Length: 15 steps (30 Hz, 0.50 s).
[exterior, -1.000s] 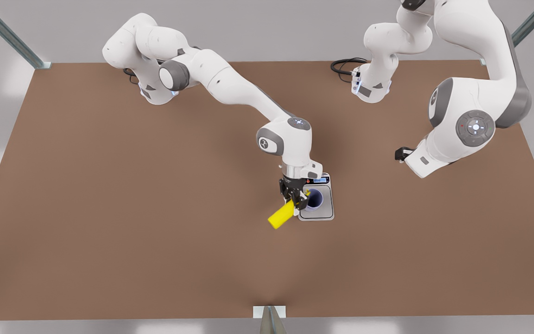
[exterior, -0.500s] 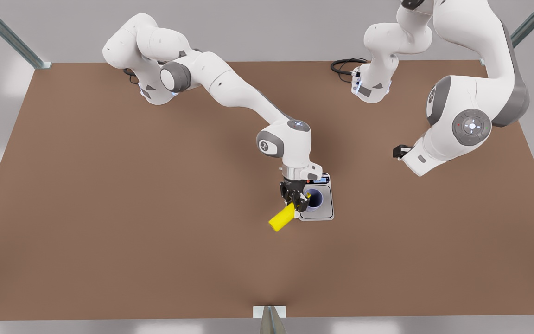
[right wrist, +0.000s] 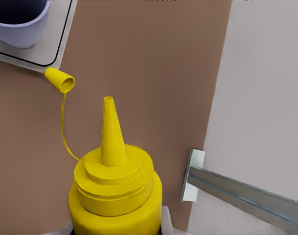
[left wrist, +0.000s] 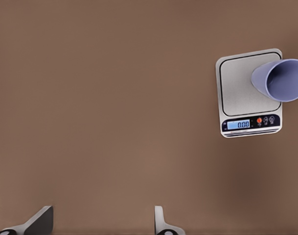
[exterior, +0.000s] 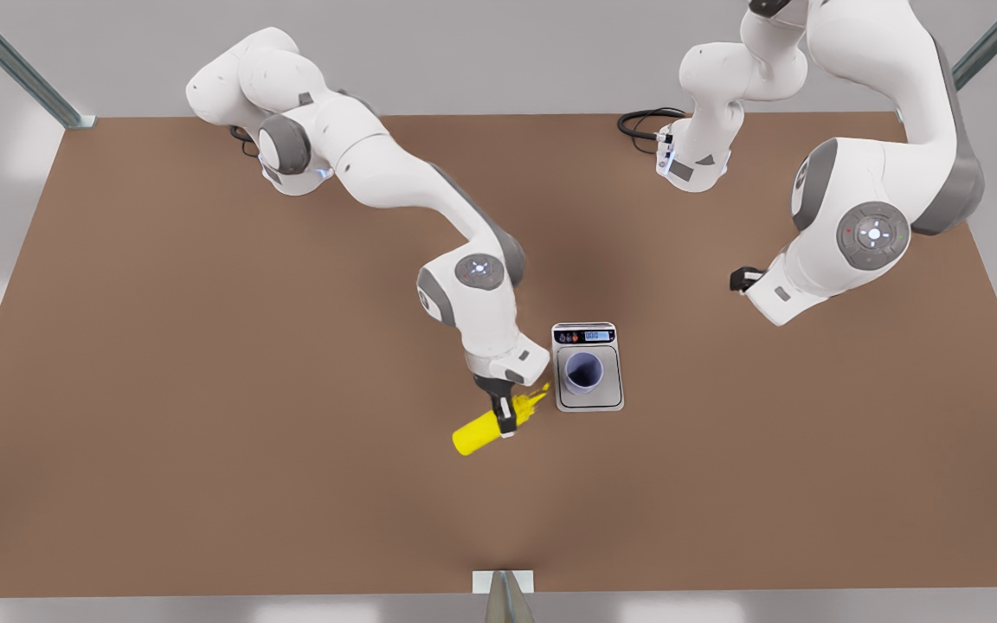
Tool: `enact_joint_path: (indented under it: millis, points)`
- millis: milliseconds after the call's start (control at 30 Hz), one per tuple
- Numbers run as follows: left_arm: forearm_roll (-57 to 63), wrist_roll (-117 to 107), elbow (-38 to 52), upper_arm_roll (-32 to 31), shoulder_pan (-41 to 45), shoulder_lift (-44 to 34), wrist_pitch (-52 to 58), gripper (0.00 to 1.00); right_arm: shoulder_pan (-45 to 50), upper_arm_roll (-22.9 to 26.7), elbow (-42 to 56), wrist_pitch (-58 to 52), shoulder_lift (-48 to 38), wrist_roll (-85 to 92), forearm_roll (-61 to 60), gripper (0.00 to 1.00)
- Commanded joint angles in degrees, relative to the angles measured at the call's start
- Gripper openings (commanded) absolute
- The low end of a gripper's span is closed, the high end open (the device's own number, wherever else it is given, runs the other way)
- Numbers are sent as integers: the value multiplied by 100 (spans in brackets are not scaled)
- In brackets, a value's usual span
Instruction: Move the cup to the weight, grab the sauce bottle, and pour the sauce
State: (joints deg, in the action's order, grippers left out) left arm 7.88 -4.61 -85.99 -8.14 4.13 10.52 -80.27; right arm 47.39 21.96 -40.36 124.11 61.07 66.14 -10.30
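Note:
The pale lavender-blue cup (exterior: 585, 370) stands upright on the plate of the silver weight (exterior: 587, 401), whose display faces the table's far side. My right gripper (exterior: 505, 415) is shut on the yellow sauce bottle (exterior: 475, 434), just off the weight on the front view's left. The bottle is tilted, with its nozzle toward the weight. In the right wrist view the sauce bottle (right wrist: 114, 191) has its cap (right wrist: 60, 80) off and dangling on a tether near the weight (right wrist: 53, 46) and cup (right wrist: 19, 22). My left gripper (left wrist: 102, 225) is open, waiting high at the front view's right, off to the side of the cup (left wrist: 281, 81) and weight (left wrist: 241, 88).
The brown table (exterior: 204, 389) stretches around the weight. A metal post (exterior: 505, 597) stands at the near edge and shows again as a bracket (right wrist: 237, 193). A black cable (exterior: 641, 121) lies at the far edge by an arm's base.
My right gripper has carried the sauce bottle away from over the cup, toward the front view's left and the near edge. The left arm drifted slightly.

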Motion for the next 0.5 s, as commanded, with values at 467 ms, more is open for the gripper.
enact_joint_path:
  millis: [467]
  points:
    - [144,-66,3,-118,9,-7,82,100,-1206,-8,-1053,175,72,4222,-6071,55]
